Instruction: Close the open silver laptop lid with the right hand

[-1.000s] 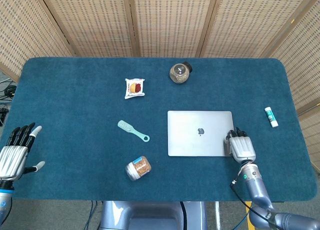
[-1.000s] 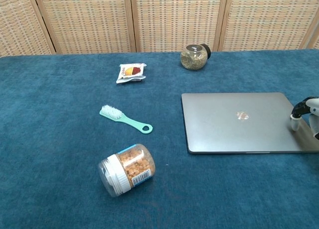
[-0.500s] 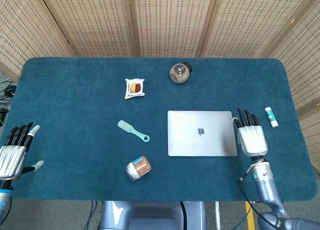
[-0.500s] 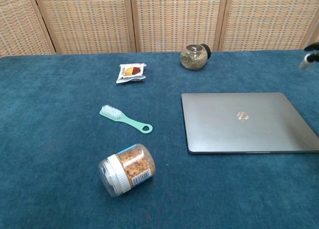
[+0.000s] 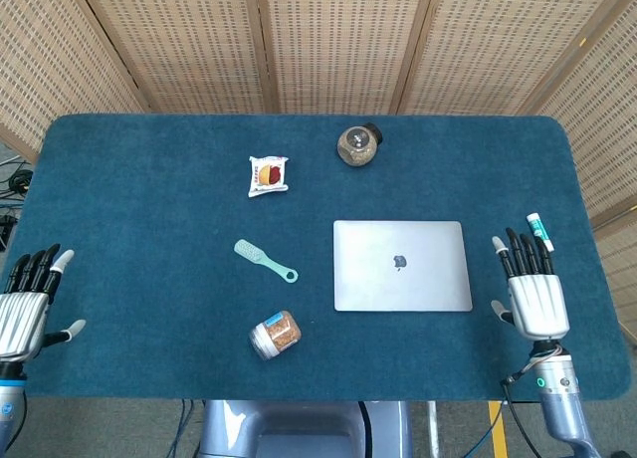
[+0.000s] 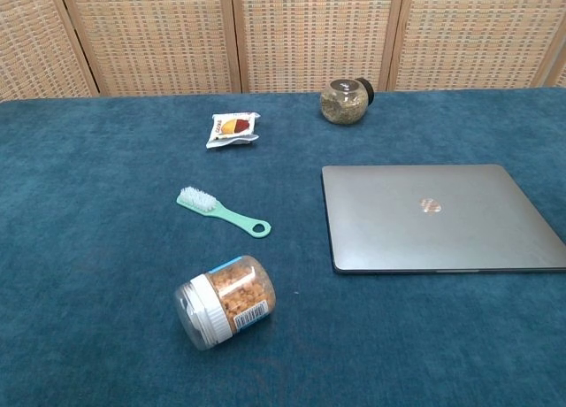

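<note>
Silver laptop (image 5: 401,265) lies flat on the blue counter (image 5: 149,239), right of centre, lid fully down, logo up. In the chest view the lid sits flush on the base along the near edge, no gap visible. Judged: closing step complete.

Right hand (image 5: 535,291) hovers near the counter's right edge, beside the laptop but apart from it, fingers spread, holding nothing. Left hand (image 5: 25,309) sits at the near-left edge, fingers spread, empty. Neither hand shows in the chest view.

Handling notes (judgement): the laptop is a stiff, thin metal slab, moderately heavy, with a smooth top likely slippery under hard fingertips. The hinge side cannot be told from these views. Any further press belongs flat on the lid near its free edge, gentle, since the screen beneath is fragile.

Other items: green brush (image 5: 265,260) and tipped jar (image 5: 276,334) left of the laptop; snack packet (image 5: 268,174); round jar (image 5: 356,145) toward the far edge; small tube (image 5: 538,231) near the right edge.
</note>
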